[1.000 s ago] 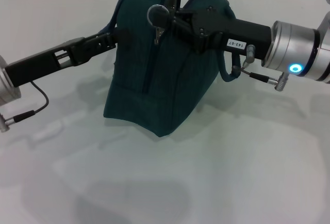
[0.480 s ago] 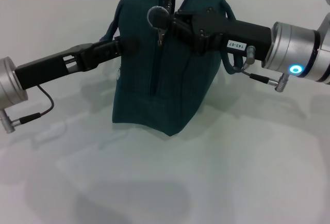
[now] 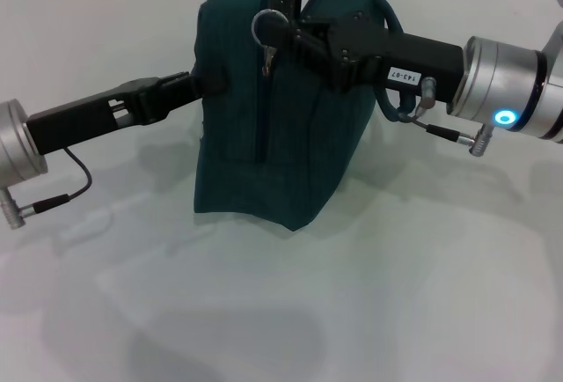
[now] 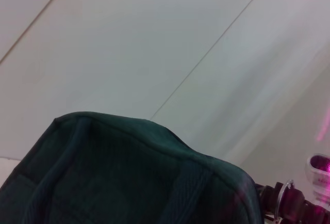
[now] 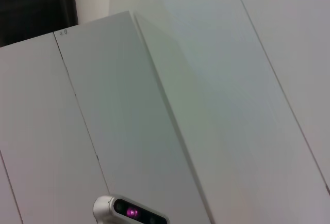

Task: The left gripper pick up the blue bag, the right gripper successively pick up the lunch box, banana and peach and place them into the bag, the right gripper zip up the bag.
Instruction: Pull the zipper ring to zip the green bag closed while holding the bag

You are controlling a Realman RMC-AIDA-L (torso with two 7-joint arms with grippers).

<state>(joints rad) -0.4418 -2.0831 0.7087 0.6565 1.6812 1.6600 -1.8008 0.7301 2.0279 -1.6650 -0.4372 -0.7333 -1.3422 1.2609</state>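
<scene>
The blue bag [image 3: 273, 135] stands upright on the white table [image 3: 396, 294], its top gaping open. Its fabric and a handle strap fill the lower part of the left wrist view [image 4: 129, 182]. My left gripper [image 3: 195, 84] comes in from the left and is closing on the bag's left side, high up. My right gripper [image 3: 283, 35] reaches in from the right and is shut on the zipper's ring pull [image 3: 266, 23] at the top front end of the bag. One bag handle [image 3: 389, 111] hangs by the right arm. The lunch box, banana and peach are out of view.
The table is bare around the bag, with open room in front and on both sides. The right wrist view shows only pale wall panels and a small camera unit [image 5: 131, 212].
The bag has swung from a lean to upright and shifted slightly right. My left arm moved a little down with it. The right gripper stayed on the zipper pull.
</scene>
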